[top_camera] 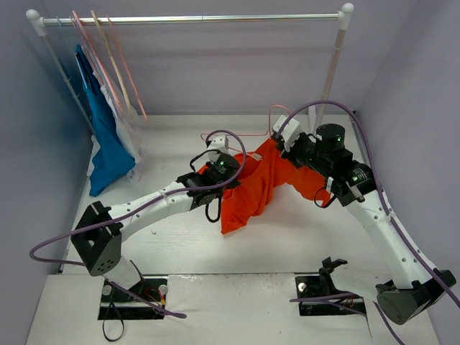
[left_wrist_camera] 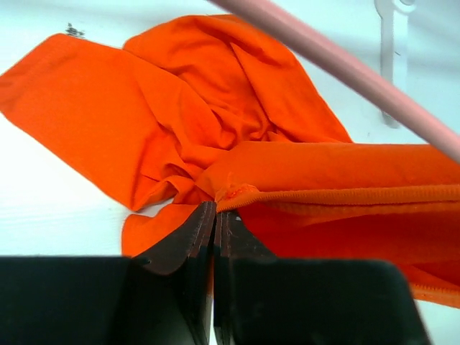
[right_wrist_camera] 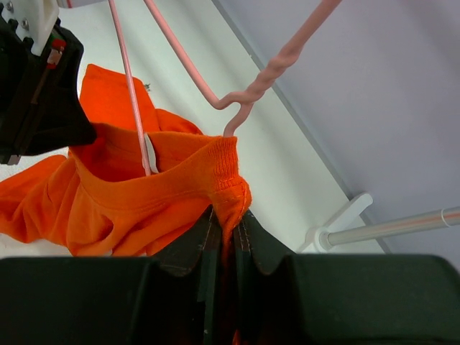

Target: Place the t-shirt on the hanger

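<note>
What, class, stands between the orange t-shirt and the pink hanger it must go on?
Nothing visible does. The left gripper and the right gripper each pinch the t-shirt at an edge. The hanger sits right by the collar, one wire reaching the neck opening.

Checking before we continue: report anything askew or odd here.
The t-shirt is bunched and twisted between the left gripper and right gripper, both jaws shut on it; the hanger sits tilted at its collar.

White table (top_camera: pixel 302 237) carries the orange t-shirt (top_camera: pixel 248 190), lower part crumpled on the surface, collar end lifted clear; clothes rack (top_camera: pixel 194 19) uprights stand at its rear corners.
</note>
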{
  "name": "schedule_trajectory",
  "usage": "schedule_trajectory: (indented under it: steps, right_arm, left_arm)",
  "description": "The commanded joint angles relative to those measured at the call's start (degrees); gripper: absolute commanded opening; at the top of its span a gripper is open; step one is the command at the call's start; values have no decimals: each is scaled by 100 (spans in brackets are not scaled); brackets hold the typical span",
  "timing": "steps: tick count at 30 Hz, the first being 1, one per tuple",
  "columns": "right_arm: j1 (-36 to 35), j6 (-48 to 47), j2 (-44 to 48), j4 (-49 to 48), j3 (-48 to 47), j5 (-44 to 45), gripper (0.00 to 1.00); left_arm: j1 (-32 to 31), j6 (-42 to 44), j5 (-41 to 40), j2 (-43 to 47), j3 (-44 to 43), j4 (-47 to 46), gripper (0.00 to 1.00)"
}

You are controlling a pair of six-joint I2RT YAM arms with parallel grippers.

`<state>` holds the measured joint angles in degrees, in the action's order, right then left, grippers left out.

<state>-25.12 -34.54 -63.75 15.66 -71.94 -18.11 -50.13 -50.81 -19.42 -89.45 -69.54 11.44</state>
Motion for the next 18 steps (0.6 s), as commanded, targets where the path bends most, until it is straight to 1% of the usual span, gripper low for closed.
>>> schedule_trajectory:
  steps: [1,7,12,18]
  right_arm:
    - [-1,-43,266,-406,-4,158,0]
    - [-1,-96,354,-230,31,360,0]
    - [-1,-140,407,-2,-39,492,0]
    - [-1,-228,407,262,-127,528,0]
  left_arm:
    - [108,150,-431,366,-350,86,0]
    - [714,238,-300,630,-438,517,0]
    - [1171,492,-299,815,-596,771,0]
    - [1427,923,-343,824,-1008,1009,0]
